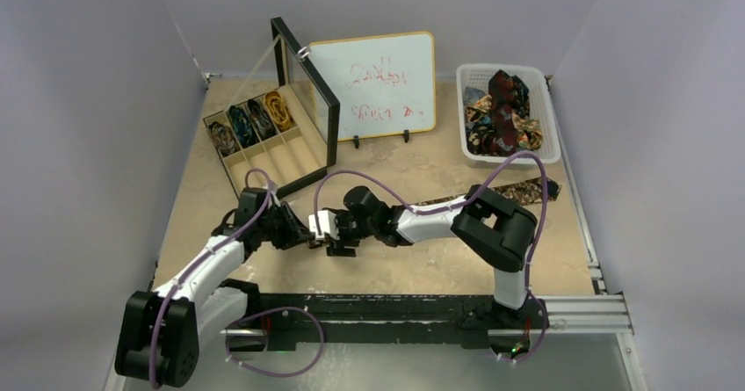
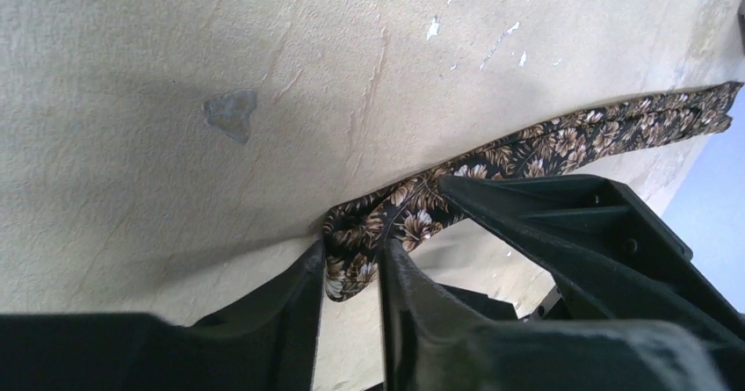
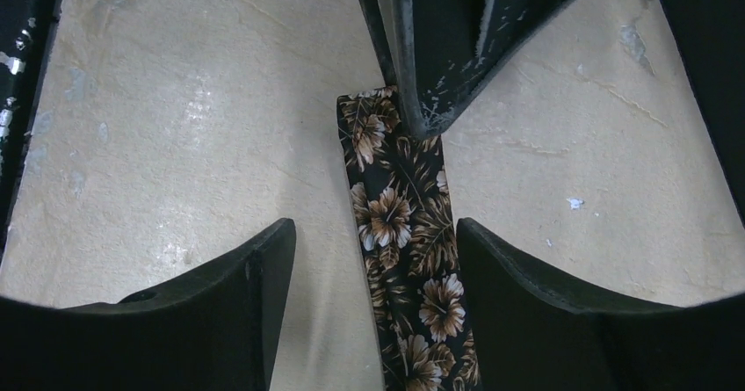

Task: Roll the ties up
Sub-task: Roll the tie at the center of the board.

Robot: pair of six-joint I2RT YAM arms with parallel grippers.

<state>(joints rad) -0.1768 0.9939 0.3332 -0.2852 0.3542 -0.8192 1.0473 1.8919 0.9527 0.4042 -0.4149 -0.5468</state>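
Just in front of the wooden compartment box [image 1: 281, 158], the left gripper [image 2: 351, 255] opens around the floral tie's [image 2: 545, 141] folded end. The right gripper [image 3: 373, 228] straddles the flat strip beyond, jaws apart. I'd say it should hold that strip taut while the left winds, so the coil comes out tight.

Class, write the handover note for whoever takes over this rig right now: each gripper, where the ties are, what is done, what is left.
Left gripper: opening around one end of the floral tie.
Right gripper: open, fingers either side of that tie, not gripping.
The floral tie lies flat on the table, stretching off to the right.
Done: rolled ties sit in the box.
Left: roll this tie, then the loose ties in the basket.
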